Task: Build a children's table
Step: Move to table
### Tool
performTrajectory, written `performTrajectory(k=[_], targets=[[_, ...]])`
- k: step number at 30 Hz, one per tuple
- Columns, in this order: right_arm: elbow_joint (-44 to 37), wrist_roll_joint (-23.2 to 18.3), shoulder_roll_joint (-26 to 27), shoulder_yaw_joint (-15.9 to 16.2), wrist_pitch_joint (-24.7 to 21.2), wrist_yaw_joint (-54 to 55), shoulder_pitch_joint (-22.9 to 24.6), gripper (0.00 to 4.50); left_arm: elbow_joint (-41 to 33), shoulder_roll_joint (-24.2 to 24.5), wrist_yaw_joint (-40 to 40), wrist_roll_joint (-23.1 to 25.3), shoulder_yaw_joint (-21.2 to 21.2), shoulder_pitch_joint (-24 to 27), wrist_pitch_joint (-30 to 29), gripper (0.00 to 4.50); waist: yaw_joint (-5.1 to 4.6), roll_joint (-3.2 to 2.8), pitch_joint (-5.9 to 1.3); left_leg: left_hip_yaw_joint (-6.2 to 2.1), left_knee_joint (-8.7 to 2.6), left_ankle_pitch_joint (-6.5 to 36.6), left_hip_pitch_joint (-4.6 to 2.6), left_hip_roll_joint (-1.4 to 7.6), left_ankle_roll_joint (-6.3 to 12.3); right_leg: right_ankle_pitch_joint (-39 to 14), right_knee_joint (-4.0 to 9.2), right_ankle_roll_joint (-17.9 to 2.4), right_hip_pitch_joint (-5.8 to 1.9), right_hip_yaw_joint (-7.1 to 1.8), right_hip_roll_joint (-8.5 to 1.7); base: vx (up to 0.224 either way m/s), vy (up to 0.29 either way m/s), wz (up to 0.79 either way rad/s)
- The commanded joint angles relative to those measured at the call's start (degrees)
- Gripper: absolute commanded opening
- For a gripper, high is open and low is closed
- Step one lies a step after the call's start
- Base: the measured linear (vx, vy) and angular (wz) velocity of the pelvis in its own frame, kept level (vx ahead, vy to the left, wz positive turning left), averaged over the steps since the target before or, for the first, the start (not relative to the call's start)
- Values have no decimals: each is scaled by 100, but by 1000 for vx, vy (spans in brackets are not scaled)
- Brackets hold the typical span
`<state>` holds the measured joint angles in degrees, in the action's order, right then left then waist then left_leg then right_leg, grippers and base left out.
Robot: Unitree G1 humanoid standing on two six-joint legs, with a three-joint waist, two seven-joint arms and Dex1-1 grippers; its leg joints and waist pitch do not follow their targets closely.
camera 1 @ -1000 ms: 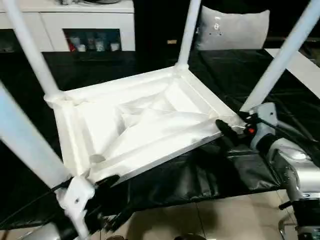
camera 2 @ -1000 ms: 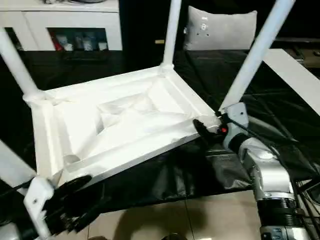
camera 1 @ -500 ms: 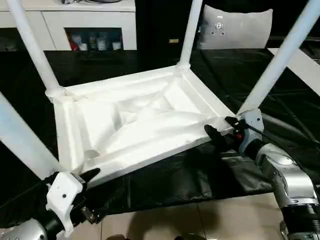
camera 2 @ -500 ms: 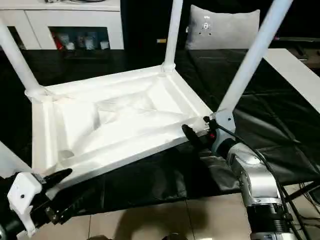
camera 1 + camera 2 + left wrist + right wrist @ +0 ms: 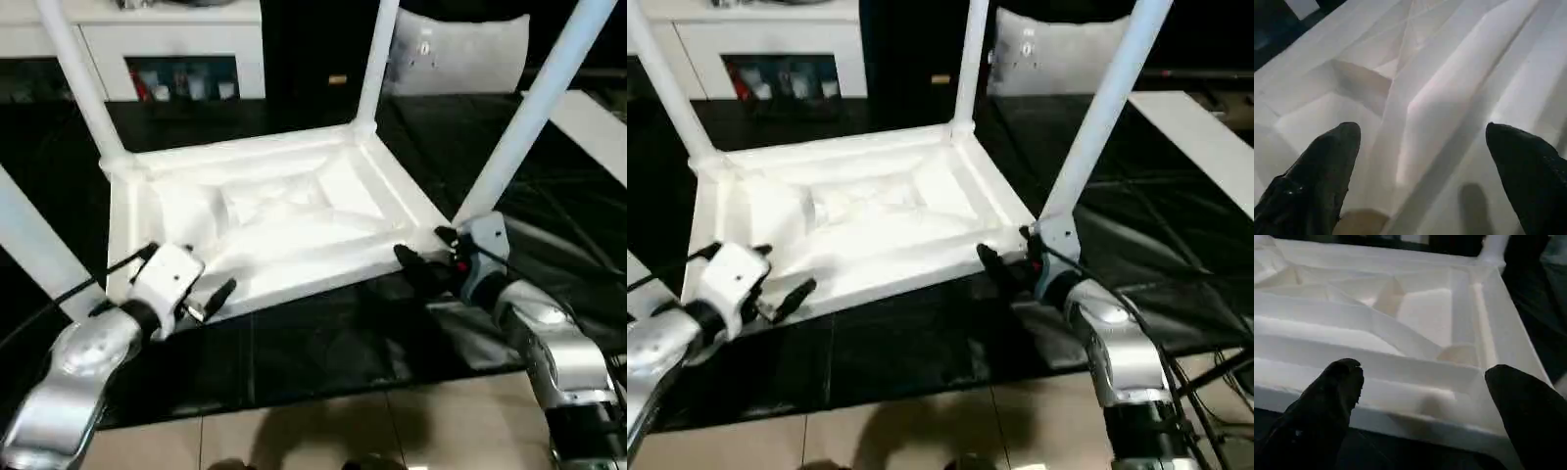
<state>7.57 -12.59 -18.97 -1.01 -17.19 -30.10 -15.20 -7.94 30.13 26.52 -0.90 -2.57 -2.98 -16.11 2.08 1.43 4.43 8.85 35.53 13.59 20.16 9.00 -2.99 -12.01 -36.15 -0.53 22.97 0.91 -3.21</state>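
In the left eye view the children's table (image 5: 265, 211) lies upside down in the middle of the frame on a black sheet (image 5: 323, 343), legs up. A white cabinet (image 5: 167, 49) stands at the upper left and a grey cushion (image 5: 456, 54) at the upper right. In the left wrist view the left gripper (image 5: 1420, 161) is wide open over the ribbed underside, holding nothing. In the right wrist view the right gripper (image 5: 1422, 401) is wide open at the table's edge, also holding nothing.

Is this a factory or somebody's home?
Probably a home-style room: a white cabinet with glass doors, a grey cushion behind, and a tiled floor under the black sheet beneath the upturned children's table.
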Motion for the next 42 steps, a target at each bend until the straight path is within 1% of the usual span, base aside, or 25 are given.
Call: performTrajectory(k=[1, 5, 8, 9, 10, 11, 12, 13, 14, 15, 18, 21, 22, 24, 25, 28, 29, 30, 31, 32, 34, 36, 37, 40, 42], targets=[[-117, 62, -17, 41, 17, 42, 52, 450, 50, -64, 36, -62, -36, -61, 149, 447, 37, -45, -337, -82, -453, 158, 18, 311, 342, 98, 350, -1451, -298, -225, -399, 0, 0, 0], [-196, 23, 48, 77, -21, 11, 113, 450, -149, -237, 702, -742, -38, -135, 216, 447, 60, 2, -317, -61, -465, 292, 12, 311, 350, -134, 371, -1519, -293, -235, -418, 0, 0, 0], [-277, -44, 62, 137, -75, -103, 145, 450, -252, -146, 1115, -910, -170, -129, 172, 447, 80, -16, -302, -62, -483, 412, 6, 330, 325, -329, 384, -1481, -272, -236, -414, 0, 0, 0], [-350, -80, 37, 199, -103, -213, 177, 450, -190, -28, 1263, -816, -301, -138, 215, 447, 78, -17, -300, -64, -488, 430, 7, 333, 321, -359, 385, -1464, -272, -236, -417, 0, 0, 0], [-438, -110, -10, 279, -128, -352, 219, 450, -89, 105, 1345, -642, -432, -159, 294, 447, 79, -47, -301, -74, -490, 485, 5, 330, 337, -433, 391, -1393, -269, -238, -406, 0, 0, 0], [-575, -163, -95, 385, -169, -563, 294, 450, 77, 222, 1308, -382, -542, -225, 388, 447, 74, -46, -306, -78, -494, 536, 3, 331, 342, -487, 400, -1326, -274, -237, -398, 0, 0, 0], [-575, -163, -95, 385, -169, -563, 294, 450, 77, 222, 1308, -382, -542, -225, 388, 447, 77, -37, -301, -78, -498, 550, -1, 333, 336, -515, 410, -1280, -273, -240, -396, 0, 0, 0], [-895, -334, -307, 543, -300, -1008, 483, 450, 452, 354, 1029, 155, -661, -471, 521, 447, 64, -41, -305, -83, -500, 520, 11, 334, 305, -497, 401, -1270, -283, -242, -410, 0, 0, 0], [-895, -334, -307, 543, -300, -1008, 483, 450, 452, 354, 1029, 155, -661, -471, 521, 447, 82, -45, -314, -88, -491, 529, -12, 343, 308, -470, 411, -1199, -283, -246, -399, 0, 0, 0], [-1031, -432, -418, 594, -366, -1222, 570, 450, 615, 385, 883, 392, -715, -607, 563, 447, 85, -49, -320, -87, -482, 487, -12, 334, 308, -404, 398, -1218, -282, -245, -407, 0, 0, 0], [-1135, -482, -556, 673, -397, -1448, 650, 450, 830, 381, 728, 656, -812, -802, 577, 447, 109, -53, -334, -94, -492, 563, -9, 348, 265, -506, 411, -1294, -288, -238, -430, 0, 0, 0], [-1130, -438, -571, 688, -377, -1446, 656, 450, 1018, 376, 627, 852, -918, -959, 611, 447, 115, -43, -319, -100, -509, 712, -2, 346, 187, -864, 445, -1249, -279, -246, -438, 0, 0, 0], [-1106, -399, -555, 688, -355, -1406, 648, 450, 1180, 360, 526, 977, -973, -1086, 635, 447, 115, -56, -335, -102, -508, 764, -6, 343, 137, -972, 451, -1225, -271, -245, -437, 0, 0, 0], [-1100, -369, -545, 683, -349, -1379, 649, 450, 1328, 362, 451, 1055, -1032, -1207, 662, 447, 126, -51, -343, -101, -503, 790, -16, 340, 120, -991, 453, -1203, -260, -252, -437, 0, 0, 0], [-1103, -348, -532, 681, -356, -1342, 657, 450, 1636, 250, 235, 1179, -1053, -1482, 709, 447, 135, -61, -364, -104, -498, 757, -15, 342, 118, -923, 442, -1220, -271, -249, -440, 0, 0, 0], [-1112, -352, -543, 682, -372, -1337, 668, 450, 1892, 100, 48, 1272, -1030, -1698, 754, 447, 162, -52, -375, -96, -486, 734, -14, 332, 106, -827, 442, -1230, -264, -244, -432, 0, 0, 0], [-1103, -337, -532, 684, -363, -1322, 674, 450, 1999, 9, -99, 1313, -1016, -1784, 777, 447, 163, -40, -375, -104, -495, 751, 14, 330, 98, -865, 444, -1217, -283, -239, -436, 0, 0, 0], [-1094, -314, -515, 686, -350, -1299, 679, 450, 2109, -98, -248, 1349, -993, -1859, 824, 447, 176, -61, -385, -109, -489, 786, 6, 328, 81, -951, 449, -1199, -279, -238, -443, 0, 0, 0], [-1094, -314, -515, 686, -350, -1299, 679, 450, 2109, -98, -248, 1349, -993, -1859, 824, 447, 171, -51, -387, -104, -487, 780, 8, 327, 76, -945, 453, -1195, -277, -239, -440, 0, 0, 0], [-1085, -273, -482, 689, -321, -1246, 690, 450, 2244, -238, -518, 1427, -955, -1930, 868, 447, 179, -71, -394, -116, -487, 742, 18, 337, 79, -866, 443, -1223, -285, -239, -449, 0, 0, 0], [-1096, -258, -464, 684, -310, -1209, 704, 450, 2218, -295, -616, 1421, -917, -1890, 858, 447, 179, -53, -400, -109, -474, 690, 25, 328, 91, -749, 438, -1234, -288, -237, -441, 0, 0, 0], [-1124, -243, -433, 673, -297, -1148, 733, 450, 2127, -372, -721, 1337, -841, -1794, 856, 447, 189, -57, -410, -112, -469, 601, 36, 330, 124, -625, 428, -1265, -295, -230, -446, 0, 0, 0], [-1100, -200, -368, 638, -252, -1005, 740, 450, 1861, -571, -799, 1010, -578, -1558, 823, 447, 195, -77, -408, -114, -463, 568, 39, 331, 117, -559, 417, -1299, -294, -232, -457, 0, 0, 0], [-1066, -149, -302, 605, -181, -860, 736, 450, 1544, -774, -902, 663, -286, -1271, 852, 447, 182, -73, -396, -112, -471, 597, 71, 343, 141, -473, 415, -1407, -294, -218, -453, 0, 0, 0], [-1066, -159, -264, 583, -181, -813, 738, 450, 1334, -873, -928, 475, -132, -1095, 897, 447, 169, -69, -369, -114, -492, 769, 73, 347, 179, -724, 449, -1374, -280, -216, -442, 0, 0, 0]])
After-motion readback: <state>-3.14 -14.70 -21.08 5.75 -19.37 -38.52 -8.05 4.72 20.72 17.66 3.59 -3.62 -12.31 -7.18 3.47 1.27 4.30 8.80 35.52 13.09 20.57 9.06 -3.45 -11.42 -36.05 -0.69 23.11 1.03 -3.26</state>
